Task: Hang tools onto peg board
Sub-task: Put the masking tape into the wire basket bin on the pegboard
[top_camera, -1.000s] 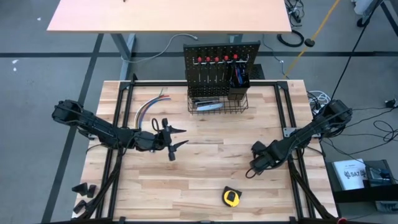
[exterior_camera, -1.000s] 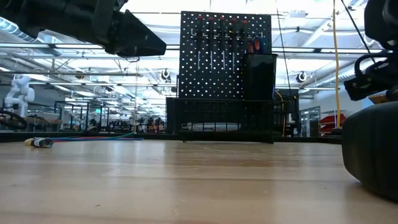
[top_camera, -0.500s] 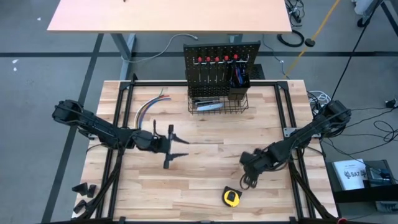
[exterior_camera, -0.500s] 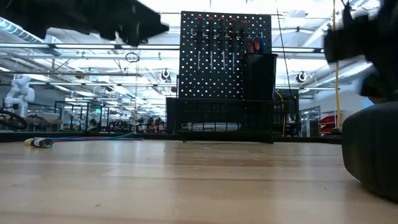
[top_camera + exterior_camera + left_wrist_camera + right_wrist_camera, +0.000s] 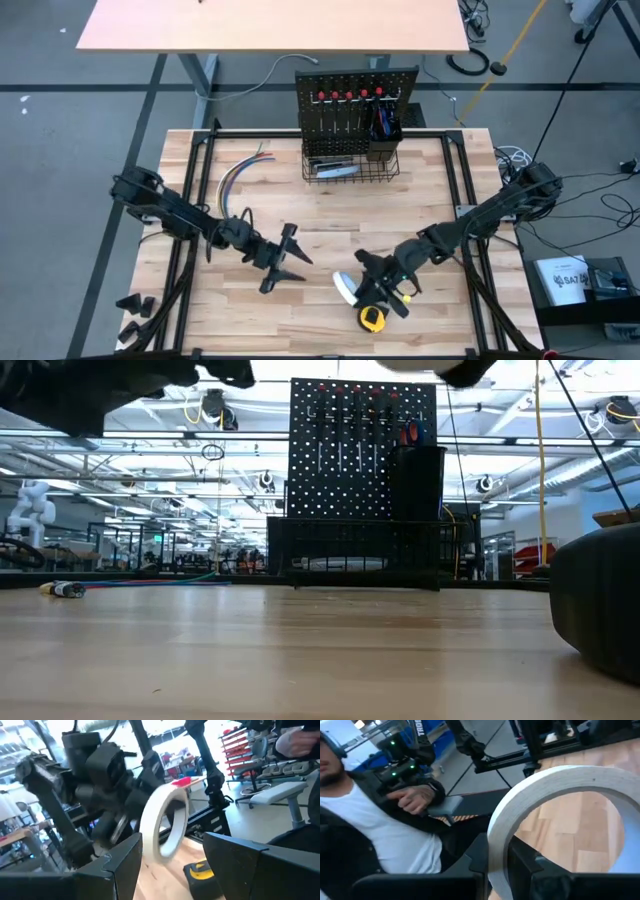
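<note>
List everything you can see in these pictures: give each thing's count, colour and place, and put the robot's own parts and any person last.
Peg board: one, black, upright at the table's far edge.
Screwdrivers: a row, red-topped, hanging on the peg board.
Wire basket: one, black, at the board's base, silver tools inside.
Cup: one, black, on the board's right part.
Wires: one coloured bundle, left of the basket.
Tape roll: one, white, held in the right gripper.
Tape measure: one, yellow, near front edge.
Table: one, light wood.
Left gripper: open, facing the roll.
Right gripper: shut on the tape roll.
Person: one, white shirt, beyond the table.
</note>
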